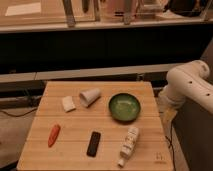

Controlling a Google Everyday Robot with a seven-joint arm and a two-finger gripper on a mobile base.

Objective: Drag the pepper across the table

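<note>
Down at about 8 o'clock on the tabletop, near the left edge: small slender orange-red tapered pepper (53, 135), lying flat, long axis roughly 12 to 6. Looks light and fairly stiff, probably smooth-skinned, so apt to roll or skid sideways under a push. Not fragile, by the look of it. Best taken across the thicker middle, pinching the narrow width, or pressed from above and slid.

Sits well apart from everything else. Nearest, at its 3 o'clock, a black rectangular bar (93, 143). Farther along, a white plastic bottle (129, 145) lying on its side. Up toward 1 o'clock, a small white block (68, 103) just beside a white cup tipped on its side (90, 97). Past those, a round green bowl (124, 107).

Underneath, square light-wood butcher-block table (75, 122) with plank lines left to right, likely smooth enough for easy sliding.

Over at the right edge, white robot arm (190, 85), rounded joints. Gripper faintly in view, just below that arm; open or closed, cannot tell. Behind, dark shelving and a pale ledge.
</note>
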